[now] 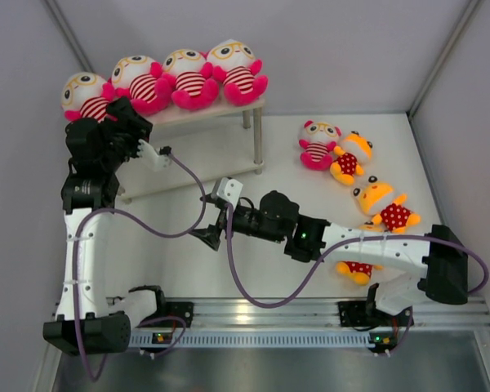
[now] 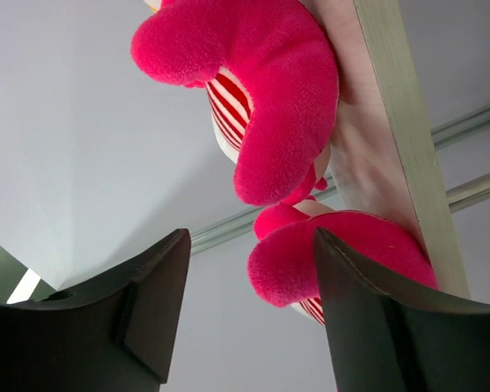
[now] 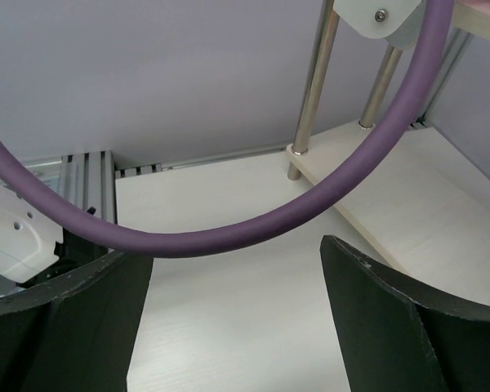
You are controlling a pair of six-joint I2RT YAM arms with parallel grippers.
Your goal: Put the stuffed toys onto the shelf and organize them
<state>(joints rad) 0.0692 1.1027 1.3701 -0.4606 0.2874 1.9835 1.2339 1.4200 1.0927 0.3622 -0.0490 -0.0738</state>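
Four toys (image 1: 188,79) atop shelf (image 1: 216,155), perhaps four loose

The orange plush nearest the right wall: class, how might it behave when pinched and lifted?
This orange plush looks soft-stuffed, so it would probably squash under a pinch, limbs drooping. Its fuzzy fabric should grip well. The large head may make it topple when stood upright.

the top view looks steeply down from above and behind the near side, covering the whole surface (image 1: 188,269) and shelf (image 1: 204,155). the left wrist view sits tight against a striped toy (image 2: 278,98) at the shelf's edge. the right wrist view faces low across the surface toward the shelf's legs (image 3: 310,90), which the top view also shows.
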